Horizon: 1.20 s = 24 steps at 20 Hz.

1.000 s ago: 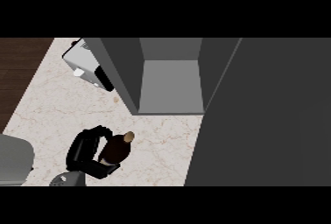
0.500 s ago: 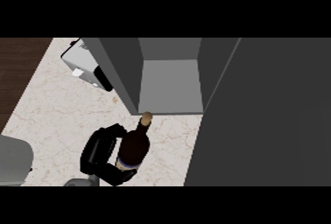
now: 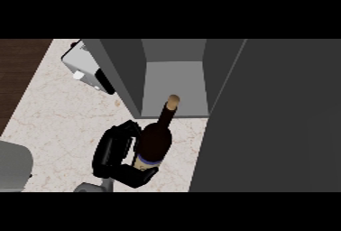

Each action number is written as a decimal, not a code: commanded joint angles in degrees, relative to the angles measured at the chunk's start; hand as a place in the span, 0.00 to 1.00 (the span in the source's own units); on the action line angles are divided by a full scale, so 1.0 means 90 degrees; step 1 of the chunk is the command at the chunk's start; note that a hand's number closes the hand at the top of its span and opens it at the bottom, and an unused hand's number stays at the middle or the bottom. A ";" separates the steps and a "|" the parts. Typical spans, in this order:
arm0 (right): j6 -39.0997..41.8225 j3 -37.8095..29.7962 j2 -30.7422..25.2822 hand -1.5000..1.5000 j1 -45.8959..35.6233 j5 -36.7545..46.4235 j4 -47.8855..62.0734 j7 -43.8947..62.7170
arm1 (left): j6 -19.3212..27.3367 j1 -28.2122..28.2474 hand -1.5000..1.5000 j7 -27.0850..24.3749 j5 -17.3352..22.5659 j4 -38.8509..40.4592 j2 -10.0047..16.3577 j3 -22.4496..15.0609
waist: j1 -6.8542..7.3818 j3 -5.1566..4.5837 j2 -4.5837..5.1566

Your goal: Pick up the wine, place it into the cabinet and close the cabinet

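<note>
The wine bottle (image 3: 156,137) is dark with a tan top and a blue-banded label. It is held tilted, its neck pointing at the cabinet's opening and its top just at the front edge. My left hand (image 3: 114,151) is shut on the bottle's lower body, black fingers wrapping it from the left and below. The grey cabinet (image 3: 174,83) stands on the counter with a bare interior. Its door (image 3: 279,117) is swung wide open, a large dark panel filling the view's right side. The right hand does not show.
A white appliance (image 3: 83,63) sits behind the cabinet's left wall. The marble counter (image 3: 60,117) spreads to the left, with dark wood (image 3: 20,76) past its edge. A grey rounded shape (image 3: 13,164) fills the lower left corner.
The hand has carried the bottle up and to the right, toward the cabinet. The bottle's neck has come right up to the opening.
</note>
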 commanded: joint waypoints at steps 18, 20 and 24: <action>0.0038 0.0307 -0.0281 0.00 0.1134 -0.0097 -0.1395 -0.0335 | 0.1099 -0.2351 1.00 0.0420 -0.0132 0.1881 -0.0006 0.0245 | -0.0060 -0.0004 0.0025; 0.0037 0.0383 -0.0346 0.00 0.1251 -0.0019 -0.1461 -0.0507 | 0.0991 -0.2642 1.00 0.0395 -0.0215 0.2222 0.0020 0.0502 | -0.0079 -0.0003 0.0021; 0.0200 -0.0001 -0.0455 0.00 0.1131 -0.0421 -0.1339 -0.0600 | 0.1147 -0.3234 1.00 -0.0020 -0.0026 0.3058 -0.0004 0.0425 | -0.0143 -0.0003 0.0059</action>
